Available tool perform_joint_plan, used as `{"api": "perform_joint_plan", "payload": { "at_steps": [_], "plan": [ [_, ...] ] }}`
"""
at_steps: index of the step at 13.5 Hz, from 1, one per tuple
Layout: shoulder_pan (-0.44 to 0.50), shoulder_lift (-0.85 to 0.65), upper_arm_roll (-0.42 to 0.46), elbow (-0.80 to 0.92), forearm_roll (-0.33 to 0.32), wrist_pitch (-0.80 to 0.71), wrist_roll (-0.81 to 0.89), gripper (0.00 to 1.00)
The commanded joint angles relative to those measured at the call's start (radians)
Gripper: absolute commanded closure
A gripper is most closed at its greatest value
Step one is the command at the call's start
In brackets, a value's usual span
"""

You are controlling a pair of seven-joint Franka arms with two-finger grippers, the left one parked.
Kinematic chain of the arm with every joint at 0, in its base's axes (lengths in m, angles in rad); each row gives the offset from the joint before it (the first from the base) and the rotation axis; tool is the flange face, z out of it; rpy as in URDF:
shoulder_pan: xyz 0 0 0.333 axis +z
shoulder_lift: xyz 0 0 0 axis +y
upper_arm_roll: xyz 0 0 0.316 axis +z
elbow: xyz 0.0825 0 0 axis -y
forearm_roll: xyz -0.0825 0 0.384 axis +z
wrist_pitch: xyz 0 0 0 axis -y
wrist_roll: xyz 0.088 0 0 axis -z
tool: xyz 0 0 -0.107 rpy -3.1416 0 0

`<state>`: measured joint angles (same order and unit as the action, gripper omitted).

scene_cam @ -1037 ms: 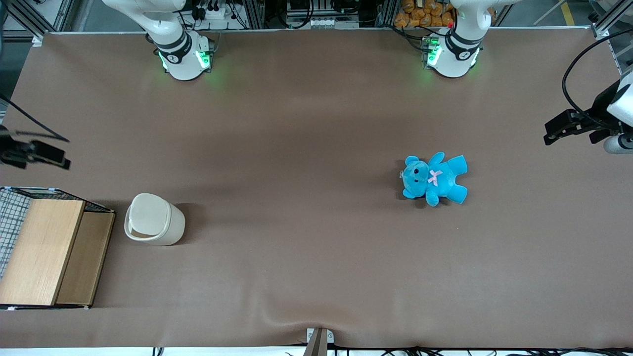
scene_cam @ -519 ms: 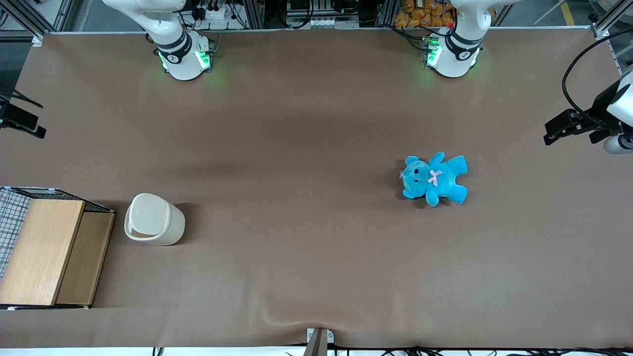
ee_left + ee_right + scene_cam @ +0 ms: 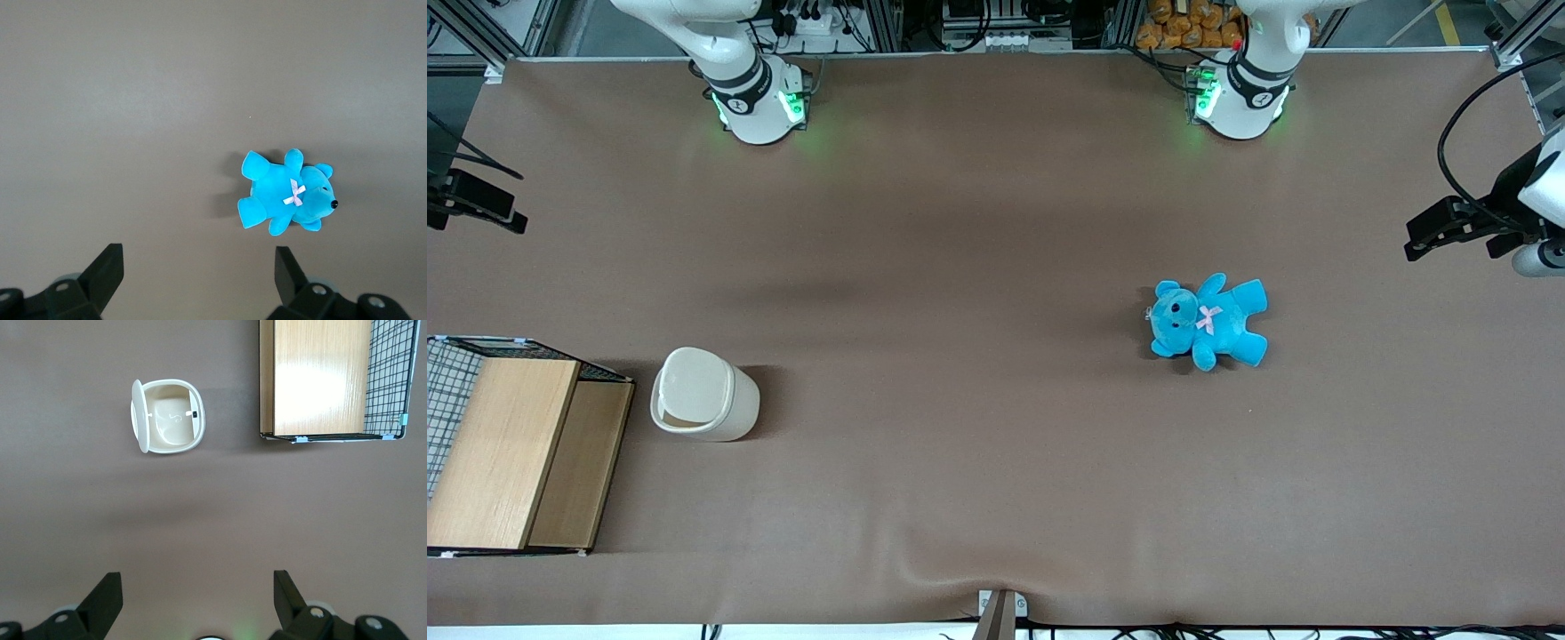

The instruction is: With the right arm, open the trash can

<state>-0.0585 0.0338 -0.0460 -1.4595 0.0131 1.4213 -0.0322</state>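
Note:
The cream-white trash can [image 3: 703, 396] stands on the brown table at the working arm's end, beside the wooden box. In the right wrist view the trash can [image 3: 170, 420] shows its hollow inside, with its lid [image 3: 138, 417] tipped up on edge at one side. My right gripper [image 3: 480, 209] hangs at the table's edge, farther from the front camera than the can and well apart from it. In the right wrist view the gripper [image 3: 197, 590] is open and empty, high above bare table.
A wooden box [image 3: 507, 453] with a wire-mesh side [image 3: 387, 380] stands next to the can. A blue teddy [image 3: 1208, 322] lies toward the parked arm's end of the table. The right arm reaches in from the table's end near the can and box.
My right gripper has moved away from the front camera along the table's edge, away from the trash can. The can, box and teddy have not moved.

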Motion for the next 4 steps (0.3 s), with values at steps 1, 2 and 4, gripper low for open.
{"api": "perform_joint_plan", "payload": {
  "at_steps": [1, 2, 4],
  "plan": [
    [0.006, -0.005, -0.008, -0.010, -0.004, 0.008, 0.001, 0.00],
    [0.005, -0.003, -0.008, -0.010, -0.004, 0.007, 0.002, 0.00],
    [0.006, -0.002, -0.009, -0.010, -0.004, 0.008, 0.000, 0.00]
  ]
}}
